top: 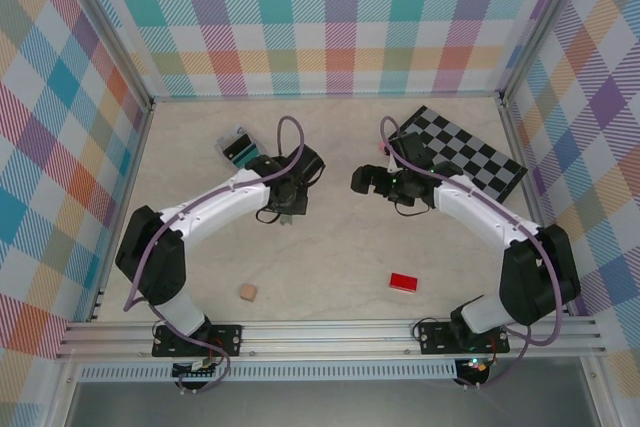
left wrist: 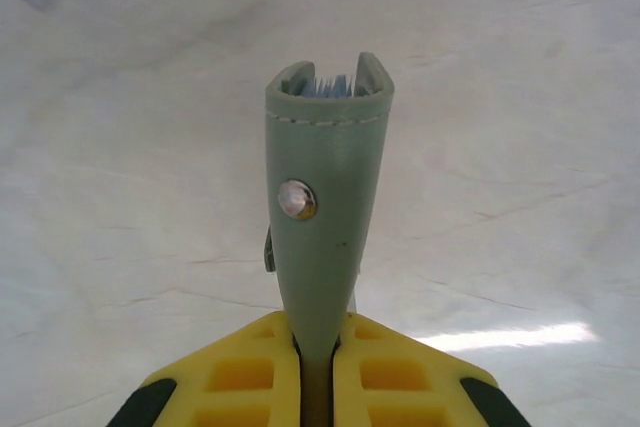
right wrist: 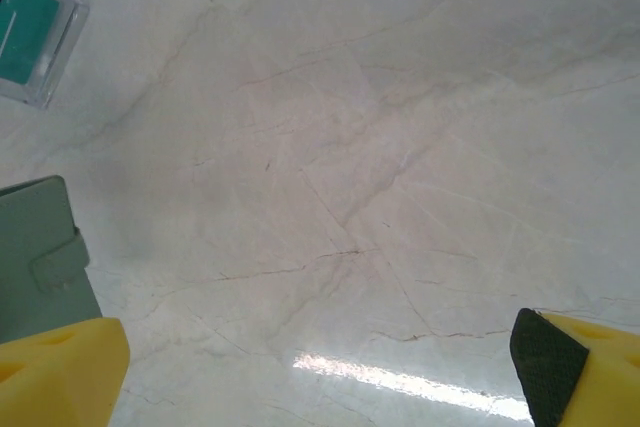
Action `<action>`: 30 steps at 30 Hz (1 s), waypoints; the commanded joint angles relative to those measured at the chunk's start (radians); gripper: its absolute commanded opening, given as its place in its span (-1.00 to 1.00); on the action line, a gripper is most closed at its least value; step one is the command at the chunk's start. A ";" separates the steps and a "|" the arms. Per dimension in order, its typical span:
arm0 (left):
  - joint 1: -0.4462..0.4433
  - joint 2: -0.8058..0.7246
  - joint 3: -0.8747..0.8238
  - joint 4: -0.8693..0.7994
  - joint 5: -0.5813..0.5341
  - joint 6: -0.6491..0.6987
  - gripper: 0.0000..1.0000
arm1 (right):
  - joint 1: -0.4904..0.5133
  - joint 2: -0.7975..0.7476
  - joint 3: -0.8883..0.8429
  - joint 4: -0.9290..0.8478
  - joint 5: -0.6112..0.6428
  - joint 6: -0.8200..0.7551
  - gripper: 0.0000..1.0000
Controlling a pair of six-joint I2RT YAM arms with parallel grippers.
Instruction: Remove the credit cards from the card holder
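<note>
Currently the left gripper [left wrist: 315, 337] is clamped on the card holder [left wrist: 325, 207]. In the left wrist view its yellow fingers [left wrist: 235, 377] press both sides of the holder's lower end. The holder is seen edge-on, clear of the table [left wrist: 520, 97], its open end pointing away from the camera. A small metal snap stud [left wrist: 297, 199] sits on the facing edge. Thin pale card edges [left wrist: 335, 85] show between the two halves at the far end; I cannot tell how many.

From the top camera, the left gripper [top: 285, 197] sits near the middle of the table [top: 330, 247], left of centre. A teal card [top: 237, 146] lies in a clear plastic box on the table just beyond it, toward the back-left. Something dark lies under or beside that card; I cannot tell what.

The right gripper [top: 362, 180] faces the left one across a gap, not touching anything. In the right wrist view its fingers [right wrist: 60, 372] are spread wide, with bare table between them. That view also catches the holder [right wrist: 35, 257] at the left edge, clasp tab [right wrist: 58, 262] facing the camera, and the teal card [right wrist: 28, 35] at top left with a clear border around it.

Other items:
- checkered board [top: 465, 152], back-right, behind the right arm
- red block [top: 403, 281], near edge, right of centre
- small tan cube [top: 247, 293], near edge, left of centre
</note>
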 commanded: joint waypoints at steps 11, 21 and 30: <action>-0.054 0.240 0.077 -0.013 -0.070 -0.105 -0.44 | -0.034 -0.049 -0.067 -0.012 0.135 0.138 1.00; 0.040 0.016 -0.103 0.232 0.247 -0.139 0.64 | -0.036 0.064 -0.015 0.035 -0.057 0.012 0.83; 0.270 -0.176 -0.355 0.321 0.380 -0.210 0.90 | 0.131 0.387 0.312 -0.090 0.002 -0.117 0.70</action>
